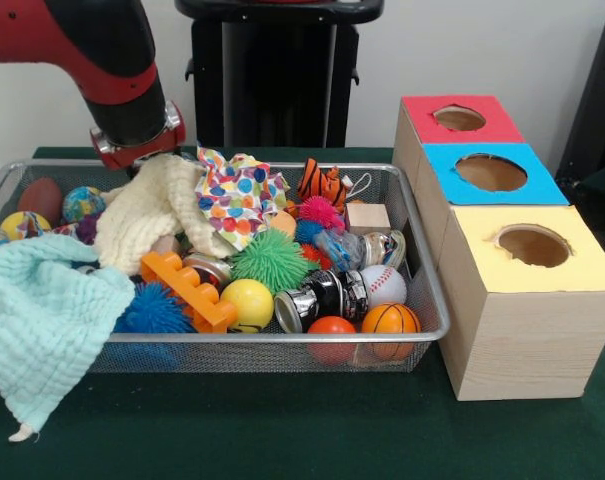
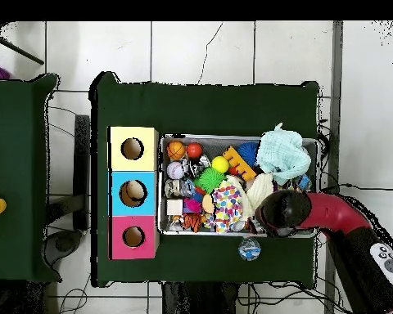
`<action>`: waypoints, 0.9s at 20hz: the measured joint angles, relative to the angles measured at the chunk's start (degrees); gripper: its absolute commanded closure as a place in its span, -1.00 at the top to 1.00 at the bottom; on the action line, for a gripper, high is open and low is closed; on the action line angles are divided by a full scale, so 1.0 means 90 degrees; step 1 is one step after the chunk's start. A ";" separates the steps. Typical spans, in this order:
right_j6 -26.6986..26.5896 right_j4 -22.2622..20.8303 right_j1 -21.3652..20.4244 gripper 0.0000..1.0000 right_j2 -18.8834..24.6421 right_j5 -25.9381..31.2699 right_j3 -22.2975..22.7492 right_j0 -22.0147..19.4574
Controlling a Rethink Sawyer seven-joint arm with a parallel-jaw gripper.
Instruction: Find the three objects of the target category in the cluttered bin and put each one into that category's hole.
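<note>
1. On the green worktop (image 1: pixel 282 430) a wire mesh bin (image 1: pixel 427 300) stands packed with clutter, and at its 3 o'clock side in the front view stands a row of three wooden boxes, each with a round hole in its top.
2. The boxes run from the yellow-topped box (image 1: pixel 542 290) nearest the camera, through the blue-topped box (image 1: pixel 492 172), to the red-topped box (image 1: pixel 460 118) farthest away.
3. The red and black arm (image 1: pixel 122 90) reaches down over the bin's 10 o'clock corner in the front view; the gripper is hidden behind a cream cloth (image 1: pixel 147 215), so I cannot tell whether it is open or holding anything.
4. A mint cloth (image 1: pixel 42 320) drapes over the bin's rim at 8 o'clock, and a polka-dot cloth (image 1: pixel 237 195) lies bunched near the middle.
5. Balls cluster toward 5 o'clock: a baseball (image 1: pixel 384 284), a small basketball (image 1: pixel 390 320), an orange ball (image 1: pixel 332 328) and a yellow ball (image 1: pixel 248 302).
6. Spiky toys sit among them: a green spiky ball (image 1: pixel 272 260), a blue one (image 1: pixel 154 312) and a pink one (image 1: pixel 320 212).
7. An orange plastic brick (image 1: pixel 187 290), a shiny metal can (image 1: pixel 322 298), a wooden cube (image 1: pixel 367 217) and a tiger toy (image 1: pixel 322 183) also lie in the bin.
8. In the overhead view, a crumpled clear and blue plastic item lies on the worktop just outside the bin, at its 6 o'clock edge.
</note>
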 measured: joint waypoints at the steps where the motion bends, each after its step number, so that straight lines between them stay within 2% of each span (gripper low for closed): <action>1: 0.0000 0.0003 0.0050 1.00 -0.0071 -0.0116 -0.0023 0.0016; 7: 0.0001 0.0035 0.0051 1.00 -0.0290 -0.0305 -0.0024 0.0082; 10: 0.0001 0.0072 -0.0102 1.00 -0.0437 -0.0305 -0.0023 0.0181; 14: 0.0001 0.0219 -0.0546 1.00 -0.0639 -0.0203 -0.0031 0.0414; 18: 0.0001 0.0389 -0.0709 1.00 -0.0692 -0.0003 -0.0163 0.0514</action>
